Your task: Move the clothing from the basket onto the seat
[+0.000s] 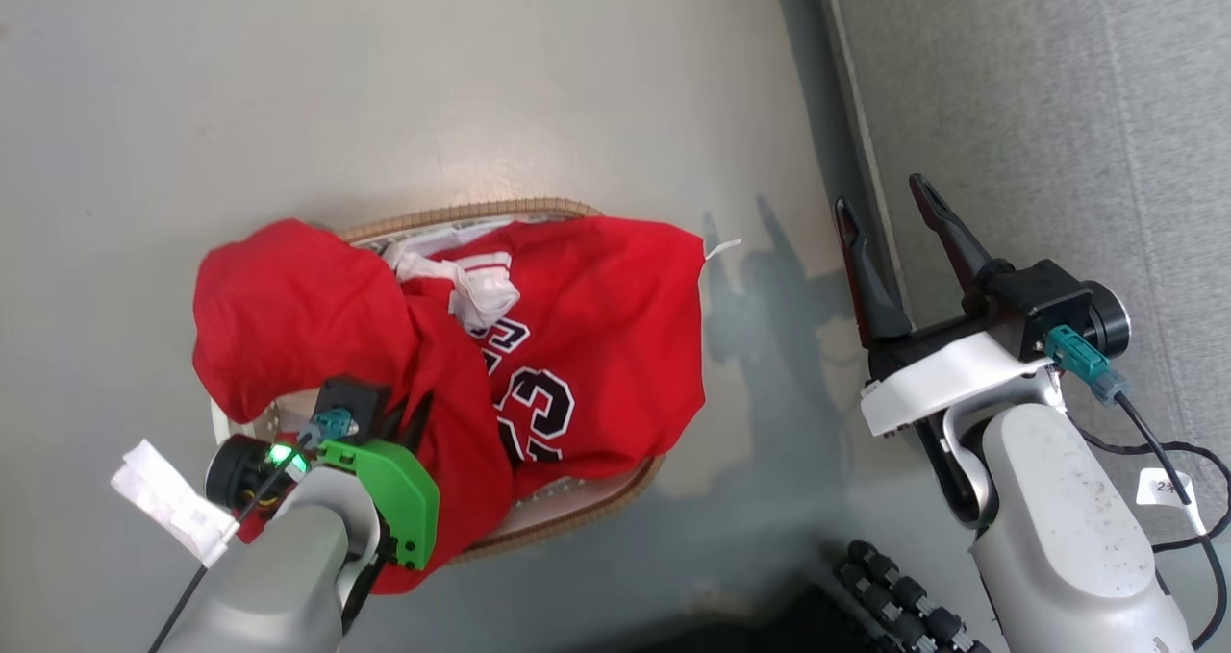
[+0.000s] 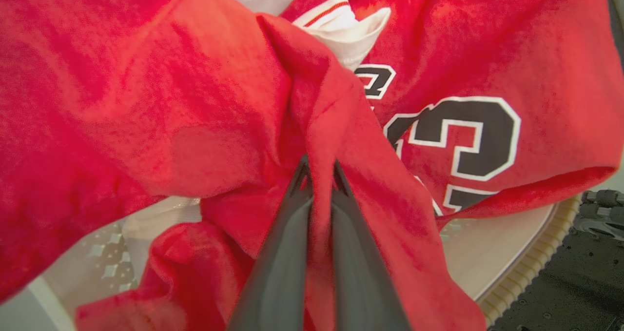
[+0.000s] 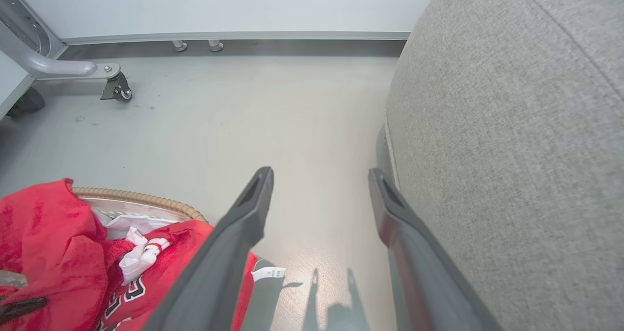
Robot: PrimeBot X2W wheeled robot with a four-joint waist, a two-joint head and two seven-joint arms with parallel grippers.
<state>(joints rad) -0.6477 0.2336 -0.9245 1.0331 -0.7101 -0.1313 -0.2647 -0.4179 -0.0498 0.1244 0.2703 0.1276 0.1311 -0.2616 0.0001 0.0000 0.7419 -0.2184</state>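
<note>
The clothing (image 1: 596, 345) is lying heaped in the basket (image 1: 452, 216), spilling over its rim. The basket is sitting on the floor (image 1: 385, 76), left of the seat (image 1: 1058, 105) and apart from it. The right gripper (image 1: 880, 196) is hovering between them, by the seat's edge; the left gripper (image 2: 320, 167) is reaching into the clothing's near side.

The left gripper (image 2: 319, 167), two long dark fingers beyond a green plastic wrist bracket (image 1: 385, 494), sits at the lower left of the head view, its jaws pinched together on a fold of bright red clothing (image 2: 195, 102). The right gripper (image 1: 880, 196), on a pale grey forearm (image 1: 1067, 538) at the right, points up-frame with its fingers spread wide, holding nothing.
</note>
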